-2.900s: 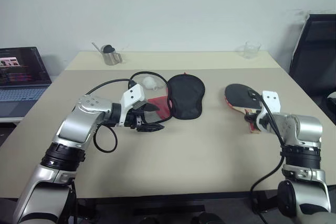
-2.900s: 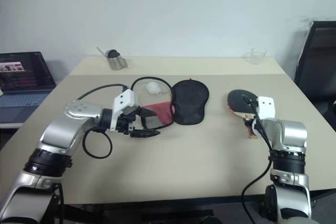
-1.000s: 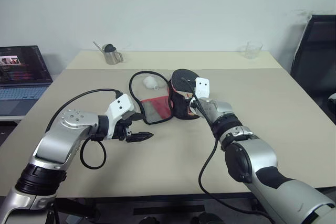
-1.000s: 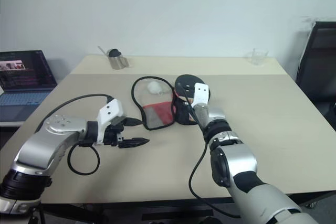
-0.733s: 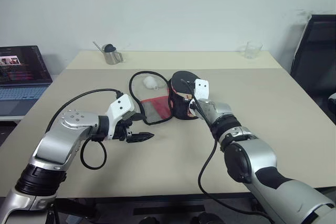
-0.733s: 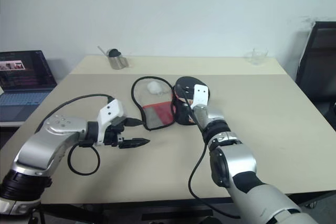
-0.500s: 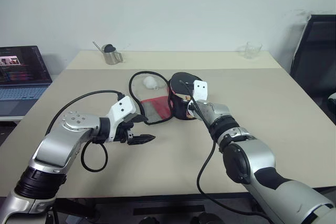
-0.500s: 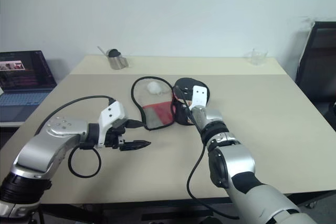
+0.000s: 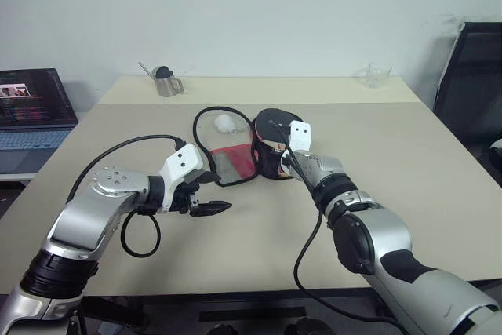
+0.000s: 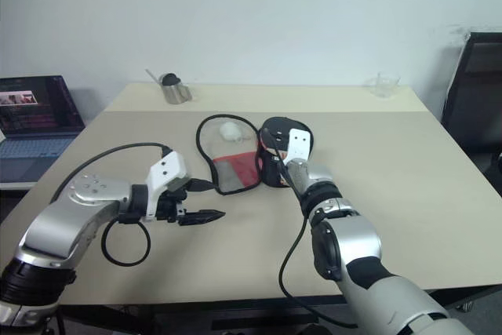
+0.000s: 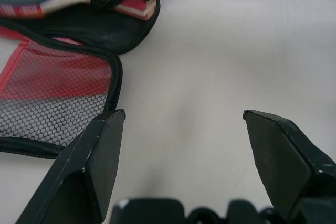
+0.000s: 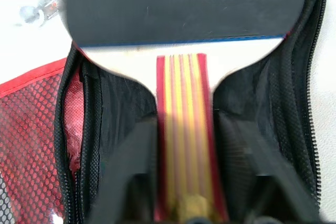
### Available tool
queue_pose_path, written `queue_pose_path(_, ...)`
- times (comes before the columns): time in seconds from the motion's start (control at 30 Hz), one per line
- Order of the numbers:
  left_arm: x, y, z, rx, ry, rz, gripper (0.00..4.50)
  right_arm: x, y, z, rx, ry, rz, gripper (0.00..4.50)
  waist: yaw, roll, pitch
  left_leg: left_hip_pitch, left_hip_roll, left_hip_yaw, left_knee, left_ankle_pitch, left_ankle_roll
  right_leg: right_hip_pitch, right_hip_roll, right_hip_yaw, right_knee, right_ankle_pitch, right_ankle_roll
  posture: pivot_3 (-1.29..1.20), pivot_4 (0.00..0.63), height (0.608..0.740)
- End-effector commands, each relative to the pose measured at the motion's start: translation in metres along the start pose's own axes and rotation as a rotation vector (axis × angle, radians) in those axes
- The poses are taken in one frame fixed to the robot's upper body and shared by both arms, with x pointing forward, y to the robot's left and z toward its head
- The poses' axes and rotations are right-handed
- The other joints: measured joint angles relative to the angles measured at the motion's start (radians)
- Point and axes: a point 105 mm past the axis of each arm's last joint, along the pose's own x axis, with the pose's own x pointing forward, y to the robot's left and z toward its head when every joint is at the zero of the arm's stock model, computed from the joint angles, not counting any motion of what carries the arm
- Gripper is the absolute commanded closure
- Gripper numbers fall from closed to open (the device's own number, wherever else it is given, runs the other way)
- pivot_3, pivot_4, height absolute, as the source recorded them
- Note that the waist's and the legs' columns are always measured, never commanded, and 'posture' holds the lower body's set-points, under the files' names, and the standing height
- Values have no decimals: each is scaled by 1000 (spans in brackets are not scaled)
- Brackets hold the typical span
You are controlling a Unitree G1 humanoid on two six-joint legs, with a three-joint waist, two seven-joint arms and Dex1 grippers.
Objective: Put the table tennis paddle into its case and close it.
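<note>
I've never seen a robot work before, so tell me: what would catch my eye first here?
Mid-table, the right hand reaches to a table tennis paddle lying in its open black case, the case's red mesh flap folded out beside it. The left hand waits nearer the robot, its fingers wide apart over bare table. A laptop glows at far left.

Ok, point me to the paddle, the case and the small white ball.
table tennis paddle [image 12: 184, 145]: right wrist view, on the striped wooden handle.
case [image 10: 232, 173]: right eye view, on the opened red mesh flap.
white ball [image 9: 225, 122]: left eye view, on its middle, beyond the flap.
</note>
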Motion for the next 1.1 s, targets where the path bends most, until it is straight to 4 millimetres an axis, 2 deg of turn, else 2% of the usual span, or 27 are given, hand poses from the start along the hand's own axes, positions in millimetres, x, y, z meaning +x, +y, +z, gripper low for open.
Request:
queue_pose_path(0.03, -5, 2, 11, 41, -22, 16, 553, -4, 7, 20, 20, -62, 25, 1524, 0, 0, 0, 0, 0, 0, 0, 0, 0, 0, 0, 0, 0, 0, 0, 0, 150, 740)
queue_pose_path(0.17, -4, 1, 12, 45, -23, 10, 553, -4, 6, 24, 21, -83, 31, 118, 0, 0, 0, 0, 0, 0, 0, 0, 0, 0, 0, 0, 0, 0, 0, 0, 150, 740)
queue_pose_path(0.3, -4, 2, 12, 43, -26, 10, 553, -6, 8, 28, 20, -94, 52, 52, 0, 0, 0, 0, 0, 0, 0, 0, 0, 0, 0, 0, 0, 0, 0, 0, 150, 740)
queue_pose_path(0.47, -3, 17, 9, 24, -19, 86, 553, -9, 16, 36, 32, -96, 105, 52, 0, 0, 0, 0, 0, 0, 0, 0, 0, 0, 0, 0, 0, 0, 0, 0, 150, 740)
queue_pose_path(0.53, -3, 26, 9, 8, -30, 125, 553, -13, 20, 44, 30, -110, 130, 52, 0, 0, 0, 0, 0, 0, 0, 0, 0, 0, 0, 0, 0, 0, 0, 0, 150, 740)
queue_pose_path(0.63, -5, 47, 1, -59, -20, 223, 553, -24, 21, 68, 5, -151, 152, 52, 2, 0, 0, 0, 0, 0, 0, 0, 0, 0, 0, -1, 0, 0, 0, 0, 150, 740)
queue_pose_path(0.7, -5, 55, -4, -121, -5, 255, 553, -35, 11, 83, -50, -177, 149, 52, 5, 0, 0, 0, 0, 0, 0, 0, 0, 0, 0, -1, 0, 0, 0, 0, 150, 740)
queue_pose_path(0.8, -3, 68, -12, -184, 14, 311, 553, -55, -10, 87, -169, -170, 207, 52, 16, 0, 0, -1, 0, -1, 0, 0, 0, 0, 0, -1, -1, 0, 0, 0, 150, 740)
queue_pose_path(0.97, -4, 89, -33, -258, 98, 402, 553, -89, -46, 62, -437, -90, 308, 52, 22, -1, 0, -1, 0, 0, -1, 0, 0, 1, -1, -1, -3, 0, 1, 0, 150, 740)
queue_pose_path(1.1, 1, 108, -42, -277, 146, 489, 553, -103, -76, 49, -481, -39, 278, 52, 19, -1, 0, -1, -2, 0, 0, 0, 0, 1, -1, -2, -2, 0, 1, 0, 150, 740)
